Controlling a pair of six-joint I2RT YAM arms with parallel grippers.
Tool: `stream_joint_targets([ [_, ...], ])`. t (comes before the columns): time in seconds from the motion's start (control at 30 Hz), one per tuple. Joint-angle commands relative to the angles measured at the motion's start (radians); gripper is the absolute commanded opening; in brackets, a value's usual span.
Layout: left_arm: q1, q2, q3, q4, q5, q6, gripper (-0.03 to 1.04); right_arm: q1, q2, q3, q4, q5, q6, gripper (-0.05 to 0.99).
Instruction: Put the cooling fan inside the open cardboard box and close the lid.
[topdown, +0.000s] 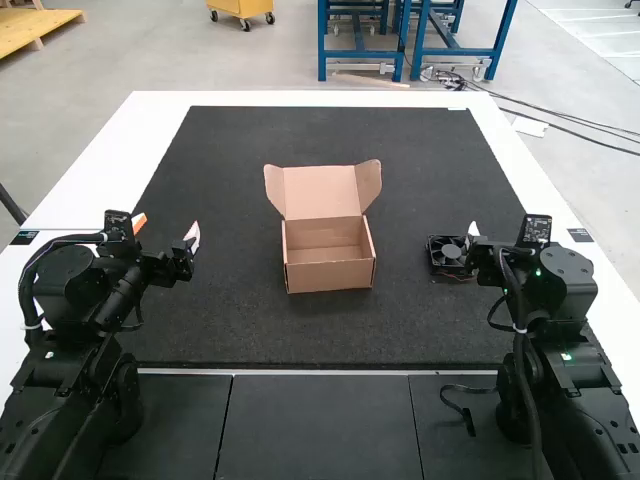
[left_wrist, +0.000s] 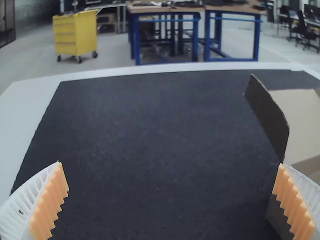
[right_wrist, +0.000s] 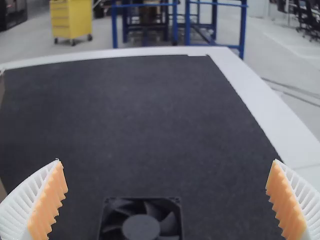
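Fan flat, just ahead of right gripper — released, nearer arm; box at worktop centre; left gripper released too.

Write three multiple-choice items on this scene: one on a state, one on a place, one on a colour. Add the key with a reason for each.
1. The brown cardboard box has its lid:
A. shut flat
B. open, standing up at the back
C. torn off

2. The black square cooling fan lies:
A. inside the box
B. on the black mat, by the right gripper
C. on the floor

3. The left gripper's pads are:
A. orange
B. green
C. blue

Key:
1. B, the box's bare inside shows under the raised lid.
2. B, the fan sits on the mat, right of the box.
3. A, both ribbed pads show orange.
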Motion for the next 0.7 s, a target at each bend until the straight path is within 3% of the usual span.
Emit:
stream_joint_targets([
  [0.0,0.008,-0.008,-0.006,0.006,0.008,0.005,0.97,0.007,-0.009,-0.152,0.005,-0.008,-0.006,0.92],
  [0.67,0.012,-0.008,-0.006,-0.001,-0.001,0.004,0.97,0.007,-0.008,-0.152,0.005,-0.017,0.005,0.92],
])
